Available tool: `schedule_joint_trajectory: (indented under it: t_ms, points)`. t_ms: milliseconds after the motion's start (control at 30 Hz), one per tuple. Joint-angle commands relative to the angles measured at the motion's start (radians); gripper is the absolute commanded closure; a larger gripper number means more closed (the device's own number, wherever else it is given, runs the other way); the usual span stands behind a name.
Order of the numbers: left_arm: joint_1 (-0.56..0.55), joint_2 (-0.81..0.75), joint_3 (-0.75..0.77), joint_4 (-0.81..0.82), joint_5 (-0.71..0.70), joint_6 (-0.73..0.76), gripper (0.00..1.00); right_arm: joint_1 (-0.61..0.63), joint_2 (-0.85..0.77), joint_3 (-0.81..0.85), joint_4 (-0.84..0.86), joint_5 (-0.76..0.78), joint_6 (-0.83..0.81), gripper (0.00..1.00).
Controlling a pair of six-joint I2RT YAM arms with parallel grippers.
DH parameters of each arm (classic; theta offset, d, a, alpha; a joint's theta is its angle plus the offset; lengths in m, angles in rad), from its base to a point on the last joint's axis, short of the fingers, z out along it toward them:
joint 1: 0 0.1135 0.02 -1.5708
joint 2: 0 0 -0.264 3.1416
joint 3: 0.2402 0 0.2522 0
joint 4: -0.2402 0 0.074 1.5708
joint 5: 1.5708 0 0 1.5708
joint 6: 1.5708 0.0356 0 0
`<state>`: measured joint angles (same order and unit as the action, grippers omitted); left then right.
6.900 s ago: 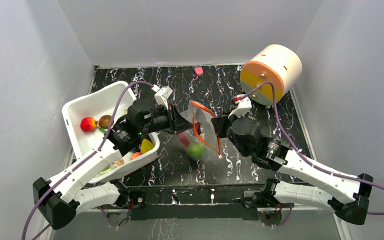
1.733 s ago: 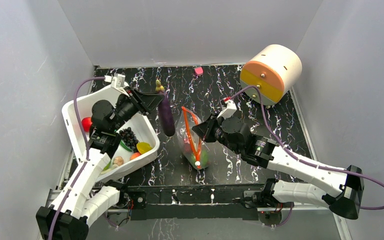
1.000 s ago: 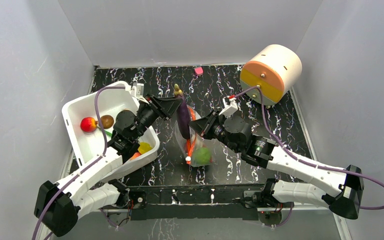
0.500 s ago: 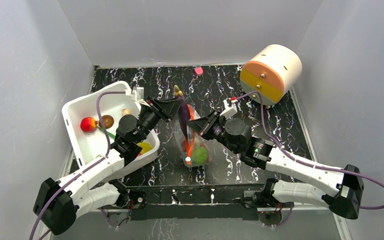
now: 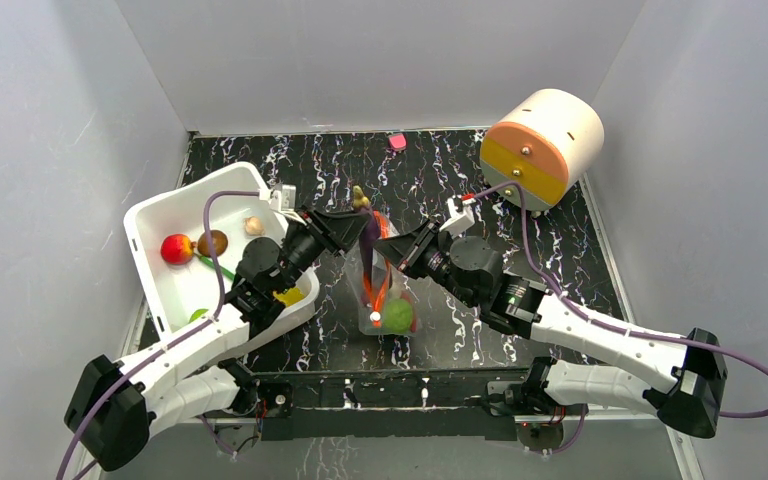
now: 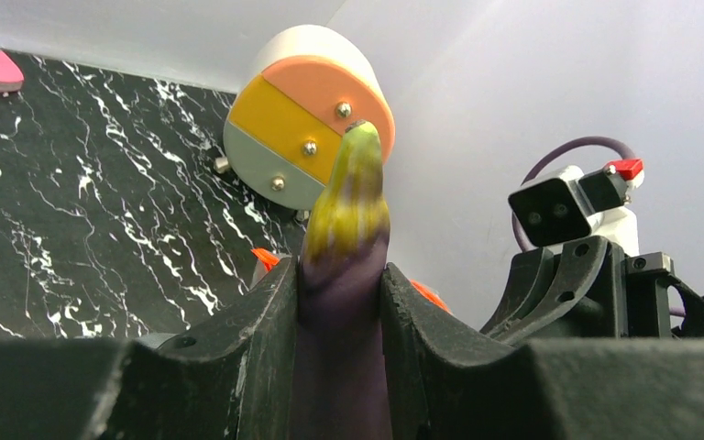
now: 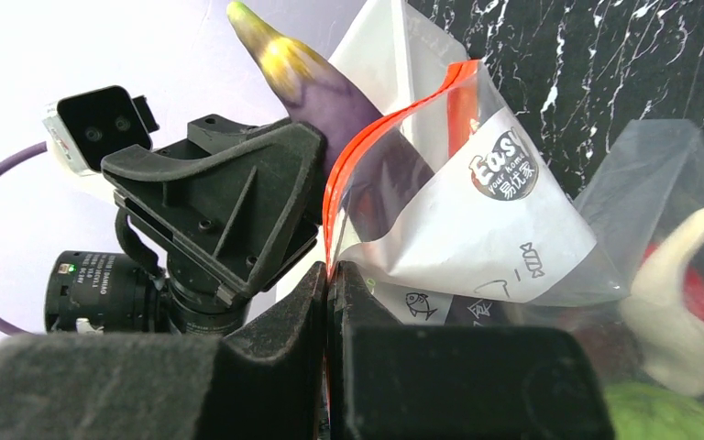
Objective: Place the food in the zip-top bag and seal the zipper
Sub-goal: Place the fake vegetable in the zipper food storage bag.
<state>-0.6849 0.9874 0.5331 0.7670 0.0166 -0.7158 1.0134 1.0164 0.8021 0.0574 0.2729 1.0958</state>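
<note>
The purple eggplant (image 6: 346, 229) is dropping deeper into the zip-top bag (image 7: 486, 229), left gripper (image 6: 339, 275) clamping it (right gripper (image 7: 328, 275) is pinching the bag's rim); release looks due.

"Easy", "your home", printed on zip-top bag (image 7: 477, 229)

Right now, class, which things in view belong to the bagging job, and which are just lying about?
Job: eggplant in the left tool; zip-top bag, its zipper pinched by the right tool; green fruit inside the bag; red apple in the white tub.
Lying about: orange-and-cream drum; small pink piece at the back.
</note>
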Motion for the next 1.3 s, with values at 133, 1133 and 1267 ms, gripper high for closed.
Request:
schedule_joint_trajectory:
  t_ms: [133,1133,1267]
  points:
    - [-0.04,-0.046,-0.018,-0.063,0.056,-0.042,0.92,-0.001,0.004,0.051,0.087,0.057,-0.145,1.0]
    - [-0.051,-0.005,0.328,-0.823,0.072,0.074,0.47,0.001,-0.062,0.141,-0.116,0.14,-0.441,1.0]
    - [-0.051,0.073,0.358,-0.87,0.089,0.078,0.48,0.0,-0.063,0.139,-0.11,0.131,-0.435,1.0]
